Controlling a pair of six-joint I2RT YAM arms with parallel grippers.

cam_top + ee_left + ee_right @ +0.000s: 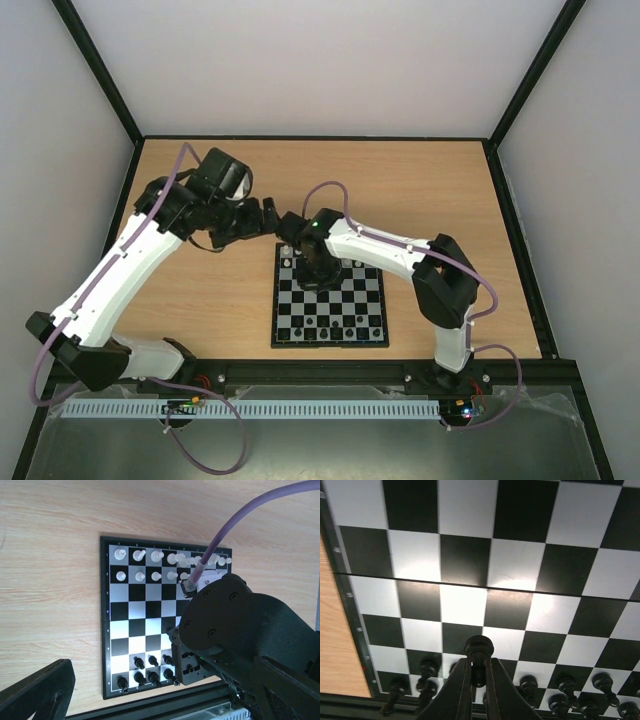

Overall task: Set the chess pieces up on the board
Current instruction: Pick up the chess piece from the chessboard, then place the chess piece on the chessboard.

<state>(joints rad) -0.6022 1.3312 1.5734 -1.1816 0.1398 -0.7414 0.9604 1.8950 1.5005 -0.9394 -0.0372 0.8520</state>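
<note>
Wood table (220,300) w/ white walls on 3 sides. I see the board (345,298) in the middle, close to the near edge. White pcs (150,565) stand on the 2 far rows and black pcs (145,672) on the 2 near rows. R arm (400,255) hides some of both.

That arm reaches in from the right, over the board. R claw (478,666) is clenched on one black piece (478,647). Both fingers press on its thin neck, and its wide round foot sticks out past their tips. It's over the left half of the board, w/ the black rows right by it in the wrist cam. I can't tell if its foot touches a square.

L claw (268,218) hangs over bare wood, just past the far left corner of the board. Its jaws are spread wide and hold no piece. One L finger (35,690) shows dark at the bottom left of its own cam, well apart from the pcs.
</note>
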